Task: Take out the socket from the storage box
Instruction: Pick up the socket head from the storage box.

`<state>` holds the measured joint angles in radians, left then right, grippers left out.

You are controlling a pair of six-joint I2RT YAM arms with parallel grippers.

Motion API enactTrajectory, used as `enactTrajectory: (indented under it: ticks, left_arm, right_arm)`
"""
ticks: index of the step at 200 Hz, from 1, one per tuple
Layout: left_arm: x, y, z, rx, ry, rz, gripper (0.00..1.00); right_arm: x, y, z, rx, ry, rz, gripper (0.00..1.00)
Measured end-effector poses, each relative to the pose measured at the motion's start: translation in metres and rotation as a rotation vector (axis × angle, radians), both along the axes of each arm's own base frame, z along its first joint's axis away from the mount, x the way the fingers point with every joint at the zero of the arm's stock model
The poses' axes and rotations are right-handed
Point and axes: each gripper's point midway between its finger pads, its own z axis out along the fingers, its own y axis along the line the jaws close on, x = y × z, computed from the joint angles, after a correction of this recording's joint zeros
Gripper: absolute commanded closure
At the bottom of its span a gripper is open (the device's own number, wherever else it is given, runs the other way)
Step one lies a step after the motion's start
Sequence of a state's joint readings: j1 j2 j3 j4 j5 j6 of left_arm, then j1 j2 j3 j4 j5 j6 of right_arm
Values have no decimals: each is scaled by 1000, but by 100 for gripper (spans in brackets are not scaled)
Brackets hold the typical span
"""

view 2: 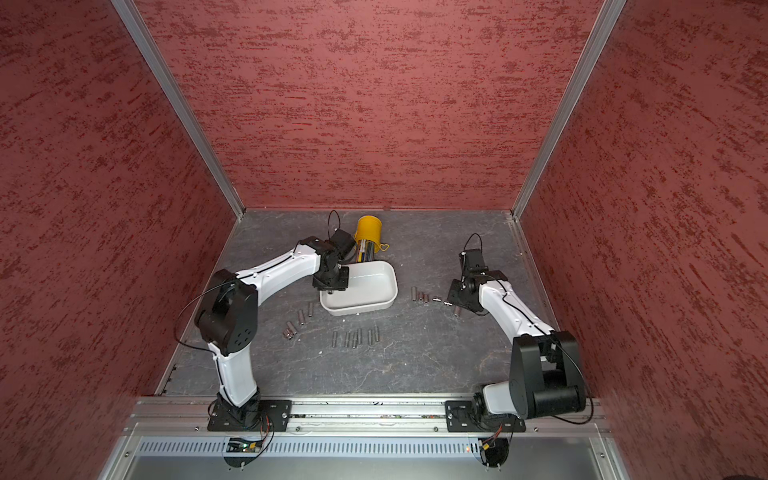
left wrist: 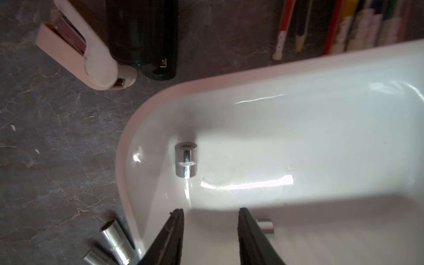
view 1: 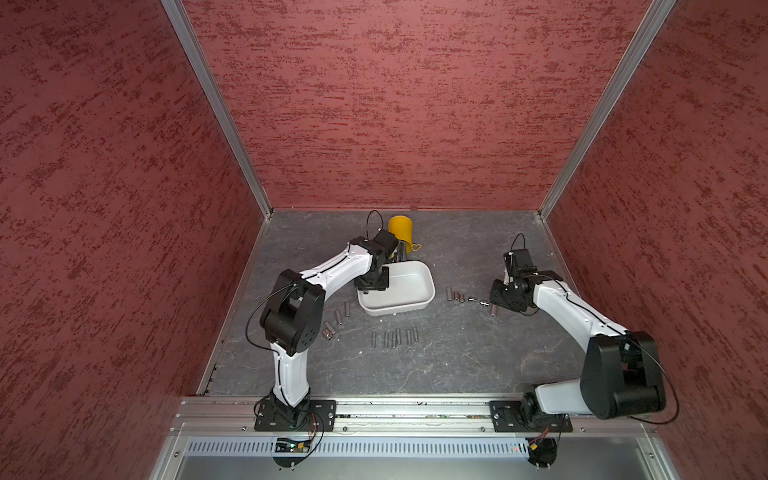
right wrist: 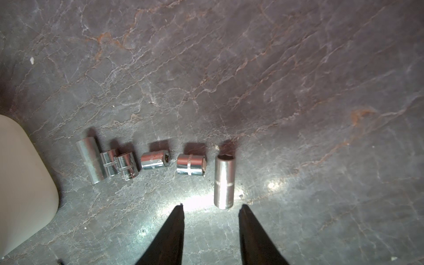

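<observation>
Two pieces sit inside the white shallow plastic storage box (left wrist: 229, 75): a short chrome socket (left wrist: 185, 160) near a rounded corner, and a second chrome socket (left wrist: 266, 226) half hidden behind your left tool (left wrist: 211, 211). That tool hovers over the box floor, jaws parted, holding nothing. You seem to be at the reach; next, straddle the corner socket, minding the close wall. Your right tool (right wrist: 211, 206), also parted and empty, hangs above a row of removed sockets (right wrist: 152, 161) on the grey stone-patterned worktop (right wrist: 298, 91).

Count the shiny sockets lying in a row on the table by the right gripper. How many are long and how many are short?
Long sockets: 2
Short sockets: 4
Total: 6
</observation>
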<state>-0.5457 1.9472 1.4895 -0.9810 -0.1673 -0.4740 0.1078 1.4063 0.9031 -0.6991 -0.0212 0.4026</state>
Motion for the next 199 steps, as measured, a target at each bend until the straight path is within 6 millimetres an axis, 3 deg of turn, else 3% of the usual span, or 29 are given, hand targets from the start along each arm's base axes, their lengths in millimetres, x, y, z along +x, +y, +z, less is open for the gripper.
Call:
enactTrajectory:
  ticks: [26, 117, 162, 199]
  left_arm:
    - [-2, 7, -19, 64, 33, 20, 59]
    - [8, 10, -40, 99, 38, 70, 64]
    - [15, 5, -43, 40, 31, 93, 67]
    - [22, 2, -44, -9, 21, 113, 61]
  right_arm:
    - [0, 1, 0, 6, -1, 5, 58]
    - [3, 7, 0, 34, -8, 16, 60]
    - [4, 8, -1, 42, -5, 22, 60]
    - [4, 9, -1, 44, -5, 25, 60]
